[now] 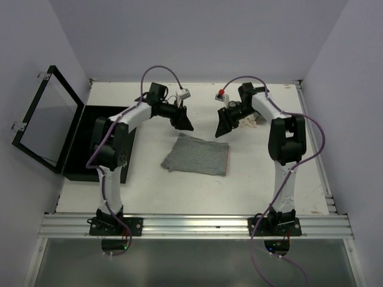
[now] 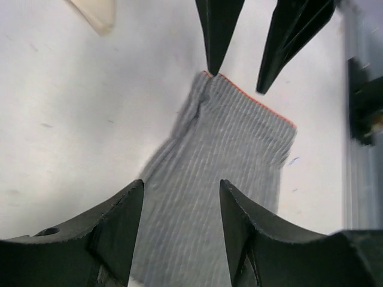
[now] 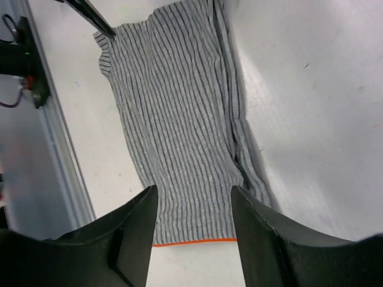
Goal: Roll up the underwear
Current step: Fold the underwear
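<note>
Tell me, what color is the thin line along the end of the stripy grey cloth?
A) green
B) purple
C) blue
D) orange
D: the grey striped underwear has a thin orange trim along one end, plain in both wrist views.

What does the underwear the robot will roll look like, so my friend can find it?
Start at the white table. In its middle, right of the black box, lies the grey underwear, spread flat. It alone has thin stripes and an orange edge; the cream cloth farther back is plain.
</note>
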`<state>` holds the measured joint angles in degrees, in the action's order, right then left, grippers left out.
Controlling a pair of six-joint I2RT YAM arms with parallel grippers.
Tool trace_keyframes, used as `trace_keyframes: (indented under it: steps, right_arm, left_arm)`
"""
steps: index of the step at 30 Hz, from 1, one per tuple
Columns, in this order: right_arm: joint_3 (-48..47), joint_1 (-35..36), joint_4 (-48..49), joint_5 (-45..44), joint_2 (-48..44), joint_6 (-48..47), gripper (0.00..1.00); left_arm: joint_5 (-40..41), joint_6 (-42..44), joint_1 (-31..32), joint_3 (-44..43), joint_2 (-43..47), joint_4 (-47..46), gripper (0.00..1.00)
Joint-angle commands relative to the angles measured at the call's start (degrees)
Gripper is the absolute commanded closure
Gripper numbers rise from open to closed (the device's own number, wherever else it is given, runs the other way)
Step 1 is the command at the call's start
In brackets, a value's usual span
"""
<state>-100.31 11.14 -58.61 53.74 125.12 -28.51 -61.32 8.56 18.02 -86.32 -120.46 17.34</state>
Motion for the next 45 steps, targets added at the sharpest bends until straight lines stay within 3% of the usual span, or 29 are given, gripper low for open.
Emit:
trace_keyframes:
  steps: [1,6,10,19,36,45]
  right_arm:
    - [-7.33,-0.15,-10.81,-9.69,-2.26,-13.22,0.43]
    - [-15.42,-0.33,-17.67,-14.01,6.25,-19.12,0.39]
    - [-17.64,-0.33,-17.25,-13.75,9.79,-18.34,0.37]
    - [-15.36,-0.41,-15.04,-12.51,14.01,-16.58,0.36]
    - [-14.82,-0.94,-22.51,-9.53,20.07,-19.48,0.41]
    - [-16.4,-2.43,-23.92,-10.23,23.59,-19.65,0.42]
  left_arm:
    - [8.31,30.27,-0.53,-11.39,0.69,25.17,0.43]
    - [12.19,40.55,-0.62,-18.25,-4.32,31.16,0.44]
    - [11.58,42.68,-0.71,-22.65,-8.38,32.58,0.45]
    - [9.82,38.91,-1.23,-22.66,-12.51,27.22,0.44]
    - [5.6,34.34,-3.61,-23.97,-18.31,29.51,0.44]
    - [2.61,32.05,-5.01,-32.32,-24.81,37.75,0.44]
